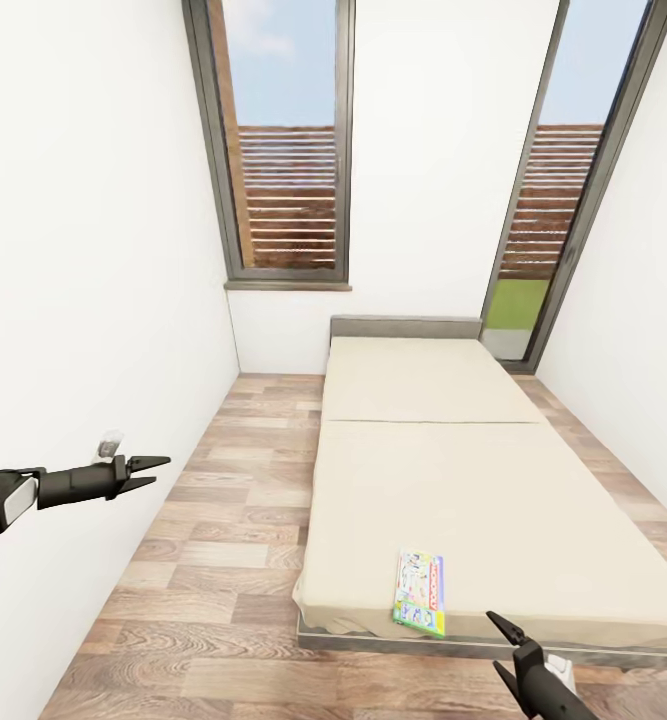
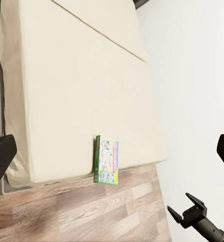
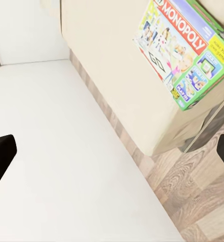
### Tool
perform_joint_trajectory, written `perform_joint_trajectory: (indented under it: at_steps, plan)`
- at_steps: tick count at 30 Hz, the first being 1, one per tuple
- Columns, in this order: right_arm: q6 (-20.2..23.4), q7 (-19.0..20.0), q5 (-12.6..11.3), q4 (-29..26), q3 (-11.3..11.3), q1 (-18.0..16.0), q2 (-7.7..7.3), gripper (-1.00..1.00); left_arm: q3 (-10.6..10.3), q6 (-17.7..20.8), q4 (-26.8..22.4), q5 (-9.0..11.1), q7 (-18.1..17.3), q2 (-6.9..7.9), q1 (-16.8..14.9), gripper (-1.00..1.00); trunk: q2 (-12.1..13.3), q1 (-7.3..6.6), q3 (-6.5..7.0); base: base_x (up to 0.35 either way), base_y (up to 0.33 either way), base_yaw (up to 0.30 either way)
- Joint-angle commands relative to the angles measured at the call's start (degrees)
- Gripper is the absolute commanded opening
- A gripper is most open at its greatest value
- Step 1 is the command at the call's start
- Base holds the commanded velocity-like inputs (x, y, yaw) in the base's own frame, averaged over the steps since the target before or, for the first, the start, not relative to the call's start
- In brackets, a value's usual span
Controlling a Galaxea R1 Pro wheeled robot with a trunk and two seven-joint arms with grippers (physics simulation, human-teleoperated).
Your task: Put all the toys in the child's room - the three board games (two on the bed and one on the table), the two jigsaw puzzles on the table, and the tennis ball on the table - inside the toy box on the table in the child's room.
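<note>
From the head camera I look down a narrow white-walled room with a wood-plank floor and two tall dark-framed windows. A low bed with a plain beige mattress and a grey headboard runs away from me. One board game, the green-and-white Monopoly box, lies flat on the mattress at the near edge of the bed. My left gripper hangs over the floor beside the left wall, well apart from the bed, its two fingers spread wide open with nothing between them. My right gripper rises at the bottom of the view, just beside the bed's near edge and near the box; I cannot tell whether its fingers are parted.

In the left wrist camera, the Monopoly box sits at the mattress edge where it meets the floor, and the right gripper shows nearby.

In the right wrist camera, the Monopoly box appears close, lying on the mattress at its edge, lettering plain to read. Dark finger pads stand far apart at both sides of the picture.
</note>
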Motion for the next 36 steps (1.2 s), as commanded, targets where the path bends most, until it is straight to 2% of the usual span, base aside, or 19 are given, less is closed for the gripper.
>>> perform_joint_trajectory:
  at_steps: [1,12,20,28,36]
  plan:
    - [0.43,0.06,-0.18,0.01,-0.20,-0.05,0.03,1.00,0.50,0.56,-0.04,-0.50,-0.25,0.06,-0.04,1.00,-0.49,0.24,-0.27,0.000,0.000,0.000]
    - [1.12,-0.51,-0.17,0.06,-0.05,-0.11,0.06,1.00,0.44,0.56,-0.08,-0.55,-0.19,0.15,-0.04,1.00,-4.90,2.65,-2.24,0.000,0.000,0.000]
    - [6.13,-0.34,-0.22,0.10,-0.09,-0.14,0.06,1.00,0.35,0.56,-0.08,-0.53,-0.02,0.15,-0.04,1.00,-8.11,4.41,-3.68,0.000,0.000,0.000]
    - [7.15,-0.67,-0.27,0.10,-0.19,-0.14,0.08,1.00,0.26,0.56,-0.08,-0.53,0.17,0.13,-0.04,1.00,-11.32,6.17,-5.12,0.000,0.000,0.000]
    - [7.21,-0.74,-1.07,0.10,-3.30,-0.16,-0.22,1.00,0.26,0.48,-0.08,-0.56,0.24,-0.07,-0.04,1.00,-14.52,7.93,-6.55,0.000,0.000,0.000]
